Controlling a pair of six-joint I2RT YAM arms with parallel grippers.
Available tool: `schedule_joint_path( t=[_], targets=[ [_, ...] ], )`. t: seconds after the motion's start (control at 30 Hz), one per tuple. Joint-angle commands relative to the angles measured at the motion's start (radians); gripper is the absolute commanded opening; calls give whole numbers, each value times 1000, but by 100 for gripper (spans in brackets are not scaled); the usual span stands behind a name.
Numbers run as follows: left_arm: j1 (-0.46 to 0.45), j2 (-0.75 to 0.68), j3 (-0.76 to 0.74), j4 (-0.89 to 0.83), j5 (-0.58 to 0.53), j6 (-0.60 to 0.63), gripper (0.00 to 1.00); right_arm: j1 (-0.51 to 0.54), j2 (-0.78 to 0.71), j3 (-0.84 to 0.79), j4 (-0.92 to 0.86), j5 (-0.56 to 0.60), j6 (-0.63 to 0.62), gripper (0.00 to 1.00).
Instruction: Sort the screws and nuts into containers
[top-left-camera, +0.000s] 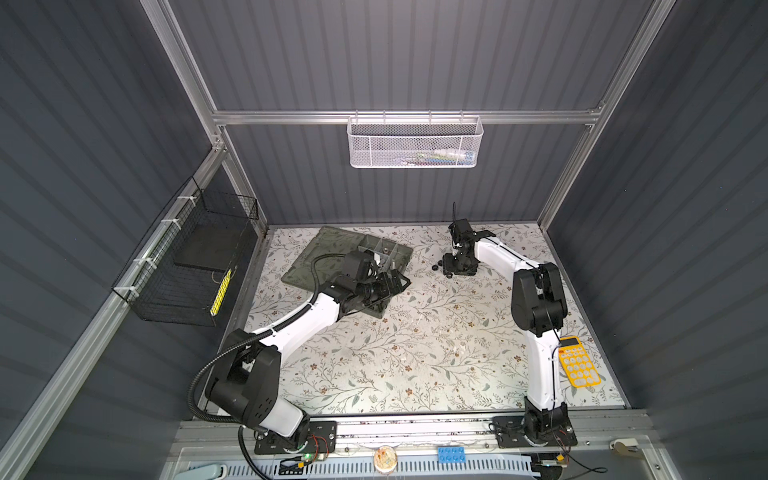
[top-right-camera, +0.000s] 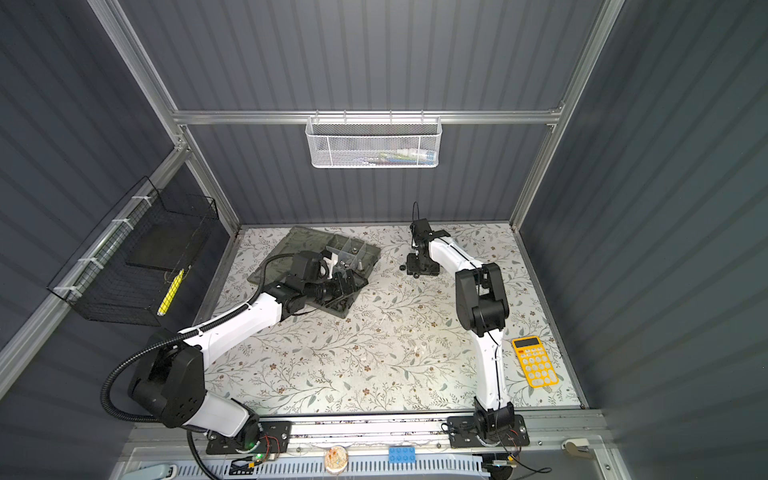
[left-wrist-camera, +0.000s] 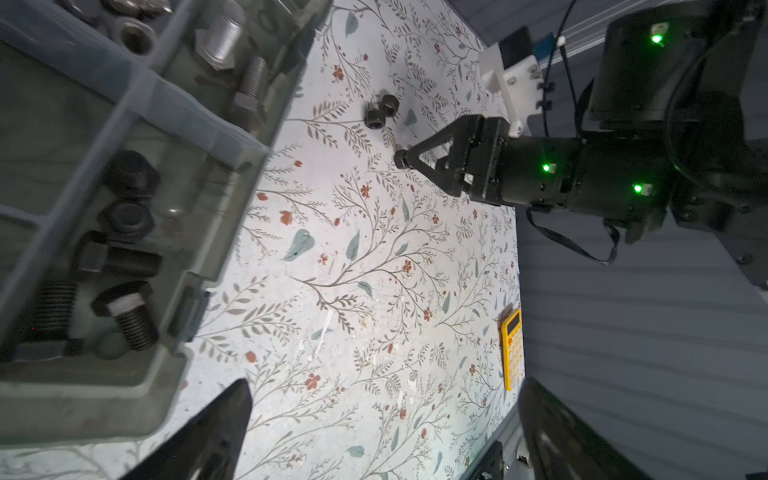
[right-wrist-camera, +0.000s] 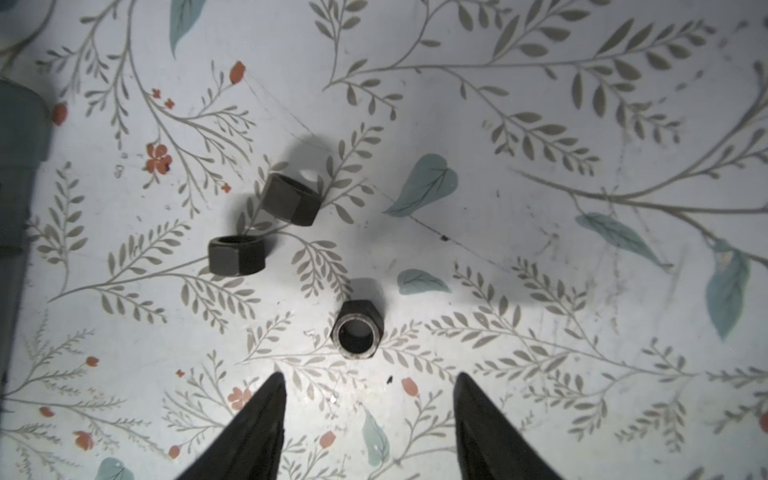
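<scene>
Right-hand jaws stand part-way open with nothing between them. In the right wrist view the right gripper (right-wrist-camera: 370, 376) shows its two dark fingertips apart above the floral table (top-left-camera: 415, 365), and a lone nut (right-wrist-camera: 358, 330), black and lying flat with its bore up, sits just ahead of the tips. The left wrist view shows those tips right at that nut, but I cannot tell whether they touch it. Two more black nuts (right-wrist-camera: 262, 228) lie close together just beyond it, loose on the table.

In both top views these three nuts sit at about 12 o'clock from the table's middle, with the right gripper pointing down beside them.

Left-hand jaws are spread wide and hold nothing. The left gripper (left-wrist-camera: 386, 424) hangs above bare table by the rim of the organizer box (left-wrist-camera: 166, 395), which lies with its lid open at about 10 to 11 o'clock in the top views.

Inside the box, the black screws (left-wrist-camera: 129, 320) fill one compartment. The silver screws (left-wrist-camera: 232, 50) lie in the next compartment behind a pale divider. A yellow calculator (top-left-camera: 577, 361) lies at about 4 o'clock, well apart from the nuts.
</scene>
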Motion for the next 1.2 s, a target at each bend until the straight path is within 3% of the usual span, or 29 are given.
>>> schedule_joint_path(
  t=[0.0,0.53,1.07,1.17],
  targets=[
    [-20,31,13,64,29,-42,100,-4,30,37,-32,7,-14,61],
    [-59,65,65,27,15,-23,100,8,181,192,-123,35,-30,45],
    [-59,58,62,14,13,-14,100,31,127,83,-98,44,-15,22],
    [-60,58,57,16,16,-16,100,31,115,65,-91,50,-15,22]
  ],
)
